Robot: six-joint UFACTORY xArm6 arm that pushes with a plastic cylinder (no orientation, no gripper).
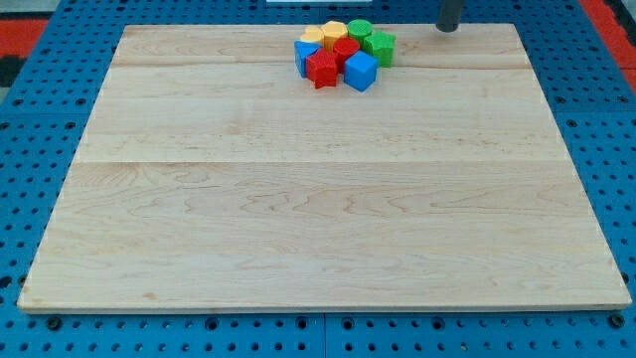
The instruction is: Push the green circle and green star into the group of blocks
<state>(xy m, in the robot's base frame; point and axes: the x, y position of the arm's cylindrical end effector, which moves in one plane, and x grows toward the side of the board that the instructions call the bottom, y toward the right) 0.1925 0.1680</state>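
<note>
The green circle [360, 29] and the green star [379, 46] sit at the right side of a tight cluster of blocks near the top middle of the wooden board [318, 199]. The cluster also holds two yellow blocks [333, 32], a red star [322, 69], a second red block [345, 50], a blue cube [361, 72] and a blue block [305, 56]. Both green blocks touch their neighbours. My tip [448, 28] is at the view's top, to the right of the cluster, apart from the green star.
The board lies on a blue pegboard table [40, 149]. Red areas show at the top corners [30, 25]. The cluster is close to the board's top edge.
</note>
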